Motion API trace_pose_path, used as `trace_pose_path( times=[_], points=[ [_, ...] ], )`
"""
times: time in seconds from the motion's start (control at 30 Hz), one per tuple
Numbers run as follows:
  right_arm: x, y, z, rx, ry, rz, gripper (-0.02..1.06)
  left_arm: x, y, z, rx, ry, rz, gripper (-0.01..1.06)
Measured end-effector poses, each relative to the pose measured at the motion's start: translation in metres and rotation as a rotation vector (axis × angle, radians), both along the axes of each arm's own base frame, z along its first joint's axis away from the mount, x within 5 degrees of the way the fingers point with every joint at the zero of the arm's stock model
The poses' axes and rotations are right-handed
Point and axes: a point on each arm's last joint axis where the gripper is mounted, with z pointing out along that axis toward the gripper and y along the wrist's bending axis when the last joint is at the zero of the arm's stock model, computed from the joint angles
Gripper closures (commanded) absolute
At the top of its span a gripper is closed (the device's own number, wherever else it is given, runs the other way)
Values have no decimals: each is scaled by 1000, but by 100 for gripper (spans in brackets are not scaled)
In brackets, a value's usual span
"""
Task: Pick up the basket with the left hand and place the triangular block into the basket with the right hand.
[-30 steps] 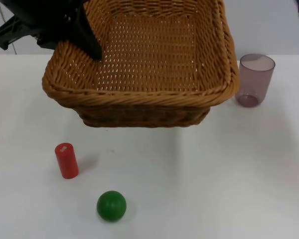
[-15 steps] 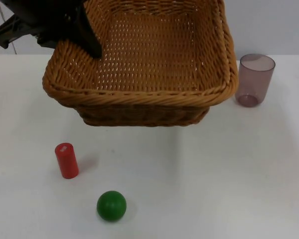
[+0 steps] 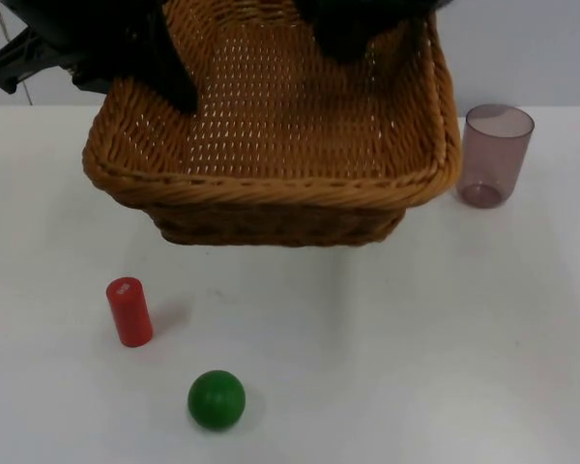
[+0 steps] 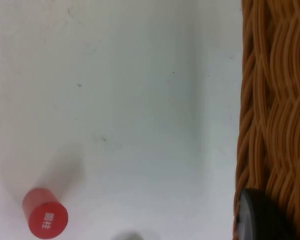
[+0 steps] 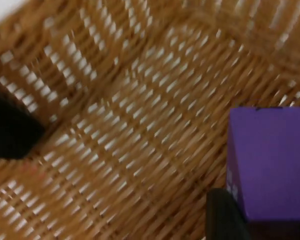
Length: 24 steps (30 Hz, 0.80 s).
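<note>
Black fingers of the left gripper (image 3: 179,92) are closed over the left rim of the wicker basket (image 3: 271,184); one fingertip (image 4: 260,217) presses against the woven wall in the left wrist view. Basket: brown wicker, rectangular, held above the white table (image 3: 445,338) and tilted so its open mouth faces the top camera.

Right gripper (image 3: 353,34): black, over the far part of the basket's interior. In the right wrist view its finger (image 5: 225,215) is closed against a purple block (image 5: 270,160), which is held above the basket's woven floor. The block's triangular form cannot be made out there; a flat purple face shows.

Red cylinder (image 3: 129,311): upright on the table, in front of the basket's left corner, well apart from it; also seen in the left wrist view (image 4: 45,219).

Green ball (image 3: 216,398): on the table, near the cylinder, nearer the camera.

Translucent pinkish cup (image 3: 496,155): upright, just beside the basket's right rim.
</note>
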Motion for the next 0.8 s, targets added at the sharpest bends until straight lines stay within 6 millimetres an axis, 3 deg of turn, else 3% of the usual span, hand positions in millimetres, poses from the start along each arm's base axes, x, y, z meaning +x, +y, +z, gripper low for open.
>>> trace_pose_path(
  times=[0.17,0.27,0.37,0.4,0.53,0.57,0.6,0.8],
  points=[
    [1,1,-4,-14,12,6,104,0,0,-1,1,3,0,105],
    [0,2,-4,-14,12,7,99,0,0,-1,1,3,0,105],
    [0,1,-4,-16,14,7,77,0,0,-1,1,3,0,105],
    [0,1,-4,-16,14,7,77,0,0,-1,1,3,0,105],
    [0,1,-4,-25,8,20,18,1,0,-3,2,8,1,105],
    [0,1,-4,-32,3,28,18,1,0,-5,4,14,0,105],
    [0,2,-4,-36,0,35,0,1,0,-5,4,15,0,105],
    [-1,1,-1,-39,-15,48,0,2,-1,-8,5,32,-4,105]
  ],
)
